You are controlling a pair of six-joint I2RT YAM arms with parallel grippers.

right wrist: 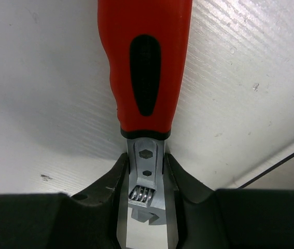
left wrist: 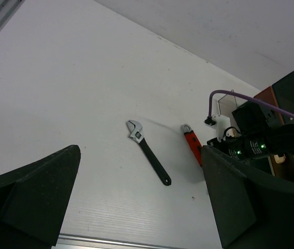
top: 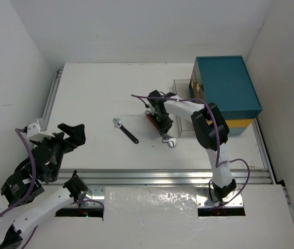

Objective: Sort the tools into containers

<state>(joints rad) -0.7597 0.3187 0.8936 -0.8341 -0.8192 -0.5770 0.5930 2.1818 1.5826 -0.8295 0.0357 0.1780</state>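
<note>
White surface (top: pixel 95 93): right fingers (right wrist: pixel 185 181) clamped on red wrench (right wrist: pixel 145 67) near its head; left fingers (left wrist: pixel 38 197) wide apart, empty.

A white bench (top: pixel 95 98) stood between plain white walls (top: pixel 136 28), with a metal rail (top: pixel 162 176) along its near edge.

No text, label, brand, number or sign can be read on anything here.
</note>
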